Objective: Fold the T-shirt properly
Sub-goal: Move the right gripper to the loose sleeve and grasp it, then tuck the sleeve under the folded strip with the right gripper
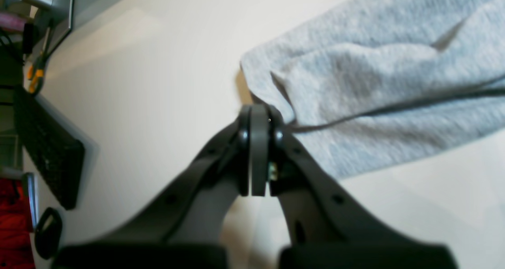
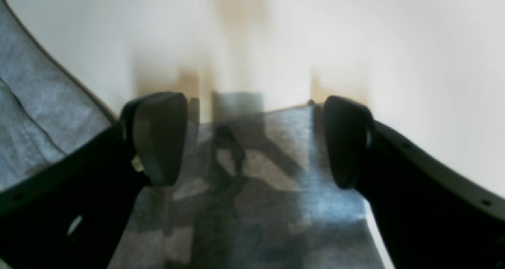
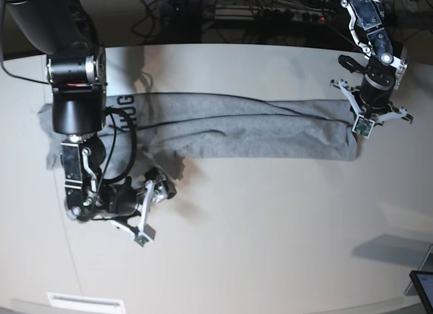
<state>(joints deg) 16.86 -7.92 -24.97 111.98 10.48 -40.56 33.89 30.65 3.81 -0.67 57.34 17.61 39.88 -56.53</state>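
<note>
**Shirt free at one end, hold at the other unclear**

Jaws of the left gripper (image 1: 258, 117) were pressed fully together over the shirt's (image 3: 257, 135) end; whether fabric was actually pinched, and that end held down or kept taut, could not be told. The right gripper (image 2: 252, 141) was spread wide with nothing between its pads, grey cloth lying beneath it in the wrist view; in the base view it was seen just off the opposite, rumpled end, probably so that a fresh hold could be taken. The shirt was stretched as a long, narrow band across the table (image 3: 270, 246), folded lengthwise, heather grey, with soft creases along it and black lettering partly shown near the right arm. A crosswise fold was judged to be still wanting.
</note>
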